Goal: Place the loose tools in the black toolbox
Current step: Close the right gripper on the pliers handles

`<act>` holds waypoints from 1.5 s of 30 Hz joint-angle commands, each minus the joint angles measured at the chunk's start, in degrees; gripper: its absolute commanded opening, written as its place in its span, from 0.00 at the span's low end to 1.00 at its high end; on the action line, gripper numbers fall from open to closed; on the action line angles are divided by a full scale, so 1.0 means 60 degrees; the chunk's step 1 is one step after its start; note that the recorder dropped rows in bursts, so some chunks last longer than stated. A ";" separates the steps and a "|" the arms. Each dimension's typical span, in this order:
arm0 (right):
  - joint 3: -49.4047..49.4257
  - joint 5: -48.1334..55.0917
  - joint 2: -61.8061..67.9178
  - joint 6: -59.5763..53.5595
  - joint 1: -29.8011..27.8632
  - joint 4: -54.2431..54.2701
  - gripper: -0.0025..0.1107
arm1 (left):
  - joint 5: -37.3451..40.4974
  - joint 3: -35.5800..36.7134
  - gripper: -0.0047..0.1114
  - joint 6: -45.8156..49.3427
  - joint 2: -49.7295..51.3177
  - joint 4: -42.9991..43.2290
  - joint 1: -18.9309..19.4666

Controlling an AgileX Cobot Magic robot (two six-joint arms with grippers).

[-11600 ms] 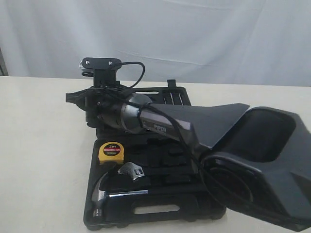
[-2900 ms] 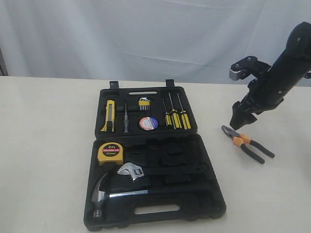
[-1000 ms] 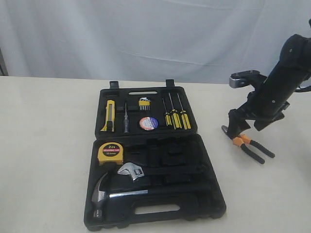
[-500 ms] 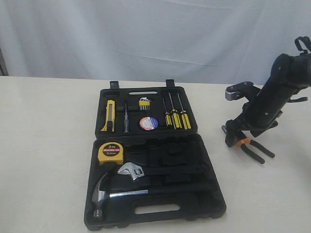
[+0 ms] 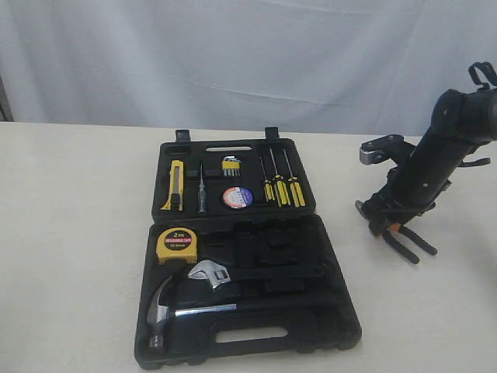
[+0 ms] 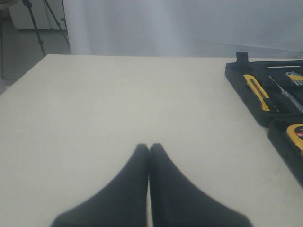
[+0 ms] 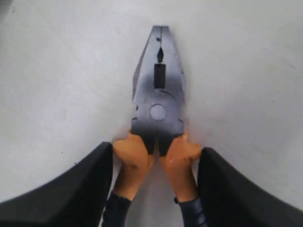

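Surface: pale table (image 5: pixel 70 256), white curtain behind.
Pliers: orange-and-black-handled pliers (image 7: pixel 157 104) lie flat on the table, well apart from the black toolbox (image 5: pixel 342 326).
Right gripper (image 7: pixel 155 153): fingers flank both handles, at or near contact; I cannot tell whether they clamp.
Left gripper (image 6: pixel 149 147): fingers together, empty.
Risk: the squeezed handles may scissor shut, so the pliers twist or slip on lifting.

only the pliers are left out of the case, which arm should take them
Right: the right gripper straddles the pliers; the left gripper is shut, beyond the toolbox.
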 commanded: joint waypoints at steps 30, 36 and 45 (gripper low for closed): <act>-0.0005 0.0149 -0.0004 -0.0002 -0.0054 0.0586 0.02 | -0.0051 0.0024 0.04 -0.0056 -0.0012 0.0000 -0.0046; -0.0005 0.0124 -0.0004 -0.0021 -0.0054 0.0600 0.02 | -0.0051 0.0024 0.04 -0.0056 -0.0012 0.0000 -0.0046; -0.0005 -0.0012 -0.0004 -0.0003 -0.0054 0.0681 0.02 | -0.0051 0.0024 0.04 -0.0056 -0.0012 0.0000 -0.0046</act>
